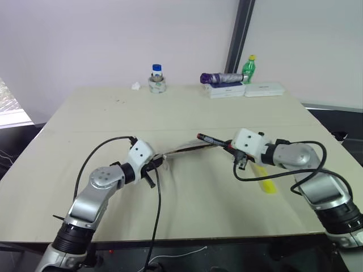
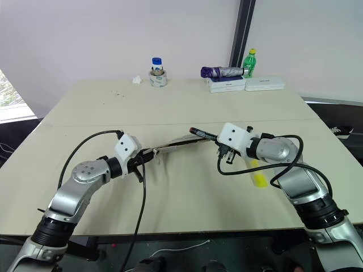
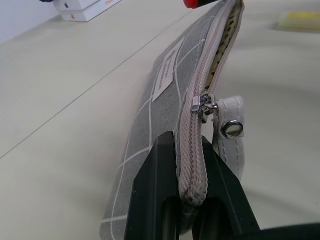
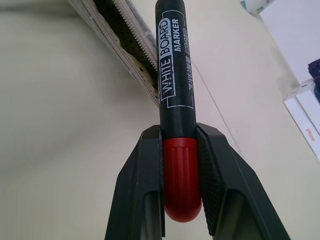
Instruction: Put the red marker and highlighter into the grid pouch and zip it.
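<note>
Here the beige table [image 1: 187,192] lies mostly bare before a white wall. Left gripper [image 3: 192,197] clamps the grid pouch [image 3: 150,120]; right gripper [image 4: 181,150] holds the red marker [image 4: 175,75] at its open mouth, the highlighter [image 1: 265,184] lying near the right edge.

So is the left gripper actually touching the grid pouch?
Touching. The left wrist view shows the left gripper shut on the grid pouch, pinching its zipper end.

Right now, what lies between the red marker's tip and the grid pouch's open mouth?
Nothing: in the right wrist view the red marker points past the grid pouch, with bare table behind the gap.
</note>
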You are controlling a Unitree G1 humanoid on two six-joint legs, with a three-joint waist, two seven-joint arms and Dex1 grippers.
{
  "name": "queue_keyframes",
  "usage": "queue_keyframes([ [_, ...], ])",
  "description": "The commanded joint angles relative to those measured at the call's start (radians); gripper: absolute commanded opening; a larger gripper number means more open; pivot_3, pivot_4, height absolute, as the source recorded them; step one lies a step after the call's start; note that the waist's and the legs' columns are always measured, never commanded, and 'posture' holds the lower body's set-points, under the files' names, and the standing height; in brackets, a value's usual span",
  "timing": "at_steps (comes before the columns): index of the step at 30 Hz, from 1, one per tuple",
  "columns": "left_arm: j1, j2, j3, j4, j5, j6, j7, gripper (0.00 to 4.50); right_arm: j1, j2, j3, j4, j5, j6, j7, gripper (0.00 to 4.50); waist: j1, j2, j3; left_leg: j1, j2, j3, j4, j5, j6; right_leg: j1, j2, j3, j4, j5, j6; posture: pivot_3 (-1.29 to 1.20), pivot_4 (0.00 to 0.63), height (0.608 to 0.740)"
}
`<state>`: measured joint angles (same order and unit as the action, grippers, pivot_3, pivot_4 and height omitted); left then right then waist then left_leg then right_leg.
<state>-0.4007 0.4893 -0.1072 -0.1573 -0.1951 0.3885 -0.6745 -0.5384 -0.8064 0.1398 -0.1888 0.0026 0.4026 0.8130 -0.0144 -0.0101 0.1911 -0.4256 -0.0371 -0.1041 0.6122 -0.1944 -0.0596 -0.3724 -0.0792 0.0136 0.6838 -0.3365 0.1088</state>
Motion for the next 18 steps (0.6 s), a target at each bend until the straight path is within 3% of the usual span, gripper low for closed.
queue_keyframes([
  [1,-0.006,-0.002,0.000,-0.024,0.004,0.000,0.000,0.00,0.017,-0.027,-0.061,-0.075,0.044,-0.015,0.040,0.37,0.000,0.000,0.000,0.000,0.000,0.000,0.000,0.000,0.000,0.000,0.000,0.000,0.000,0.000,0.000,0.00,0.150,0.737],
  [18,-0.015,-0.005,0.002,-0.021,0.000,0.009,-0.004,0.00,0.072,-0.066,-0.079,-0.108,0.056,-0.012,0.091,0.37,0.000,0.000,0.000,0.000,0.000,0.000,0.000,0.000,0.000,0.000,0.000,0.000,0.000,0.000,0.000,0.00,0.150,0.737],
])
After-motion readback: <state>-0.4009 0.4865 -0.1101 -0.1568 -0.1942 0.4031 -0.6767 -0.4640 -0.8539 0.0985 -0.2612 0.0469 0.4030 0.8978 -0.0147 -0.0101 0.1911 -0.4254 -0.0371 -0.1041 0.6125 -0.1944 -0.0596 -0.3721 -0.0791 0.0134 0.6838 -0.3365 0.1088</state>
